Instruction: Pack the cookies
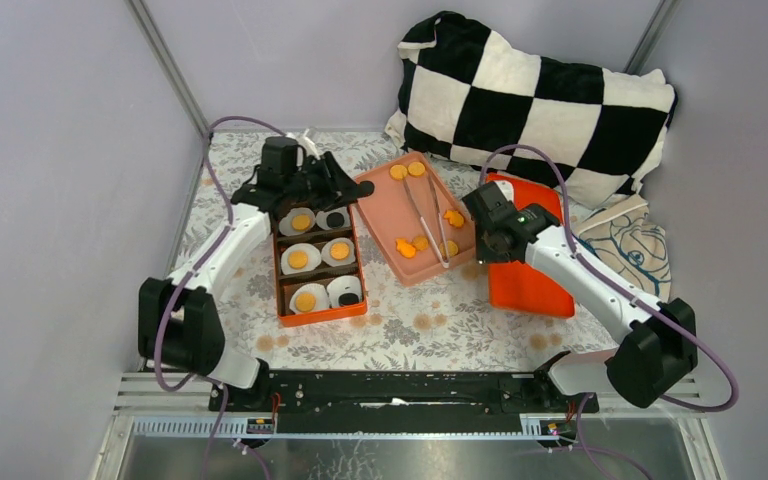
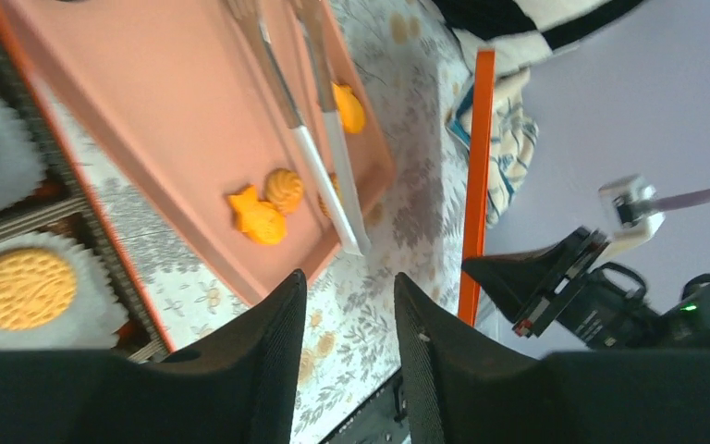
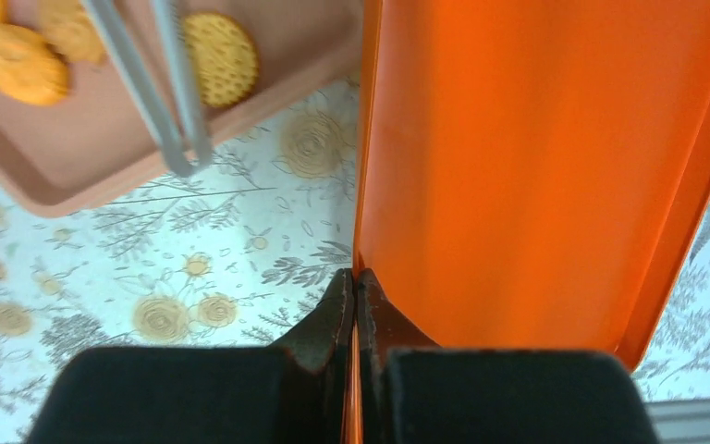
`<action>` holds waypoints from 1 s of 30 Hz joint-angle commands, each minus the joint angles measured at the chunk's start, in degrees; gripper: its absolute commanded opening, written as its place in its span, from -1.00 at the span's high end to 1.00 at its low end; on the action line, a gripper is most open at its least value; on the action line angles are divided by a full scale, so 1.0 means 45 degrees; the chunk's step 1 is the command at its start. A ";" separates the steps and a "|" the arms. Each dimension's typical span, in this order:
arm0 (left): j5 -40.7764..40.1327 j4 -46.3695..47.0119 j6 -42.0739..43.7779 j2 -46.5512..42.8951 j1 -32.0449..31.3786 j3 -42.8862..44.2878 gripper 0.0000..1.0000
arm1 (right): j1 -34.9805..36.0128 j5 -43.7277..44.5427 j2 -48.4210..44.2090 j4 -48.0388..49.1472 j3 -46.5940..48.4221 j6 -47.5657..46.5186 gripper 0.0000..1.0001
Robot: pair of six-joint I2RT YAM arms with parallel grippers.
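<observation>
Pinching orange lid [image 3: 536, 166] rim: right pincer [image 3: 356, 287] clamped; left pincer [image 2: 349, 287] half-open, empty.

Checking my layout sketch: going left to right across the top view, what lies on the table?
orange compartment box → pink tray → orange lid → patterned cloth

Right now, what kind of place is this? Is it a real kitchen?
Probably a robot practice booth, not a kitchen: plain walls framed by metal posts, the left arm and right arm bolted to a rail, and cookies on a tray.
</observation>
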 commanded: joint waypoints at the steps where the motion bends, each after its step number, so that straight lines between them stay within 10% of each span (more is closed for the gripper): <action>1: 0.1499 0.1300 0.0113 0.1041 -0.0974 0.0653 0.06 | 0.0201 -0.0824 -0.0436 -0.0253 0.1679 -0.1894 1.00; 8: 0.1072 0.2213 -0.0023 0.1549 -0.2733 0.1316 -0.34 | 0.0211 -0.3621 0.0542 0.1156 0.2727 -0.2727 1.00; 30: 0.1445 0.4449 -0.0929 0.3803 -0.3694 0.0774 -0.39 | 0.1779 -0.5654 0.2688 0.1755 0.5156 -0.3309 1.00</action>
